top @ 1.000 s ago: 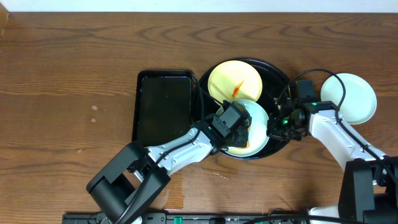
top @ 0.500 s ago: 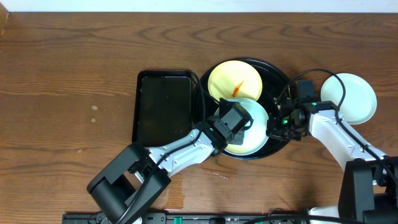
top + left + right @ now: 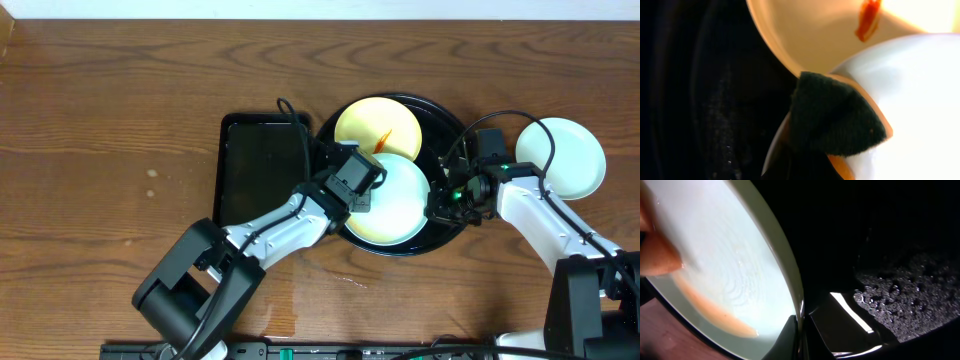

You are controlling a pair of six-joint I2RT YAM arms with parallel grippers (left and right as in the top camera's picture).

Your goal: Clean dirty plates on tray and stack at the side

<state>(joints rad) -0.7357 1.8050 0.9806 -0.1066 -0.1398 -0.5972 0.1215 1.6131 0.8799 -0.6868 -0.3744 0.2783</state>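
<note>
Wooden table [image 3: 120, 100] bears tray [image 3: 441, 128]; left pincer [image 3: 360, 190] grips sponge [image 3: 832, 117], right pincer [image 3: 801, 337] grips mint plate [image 3: 402, 200].

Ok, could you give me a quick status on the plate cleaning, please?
Left gripper holding sponge at mint plate rim. Right gripper pinching its opposite rim. Yellow plate smeared, on tray. Nothing blocking.

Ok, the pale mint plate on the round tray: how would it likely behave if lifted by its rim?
Probably stiff: the mint plate shows no bend with the right hand pinching only its thin rim. Likely slippery, since its glossy face carries a wet-looking orange film. Gripped at one edge, it may droop toward the tray.
</note>
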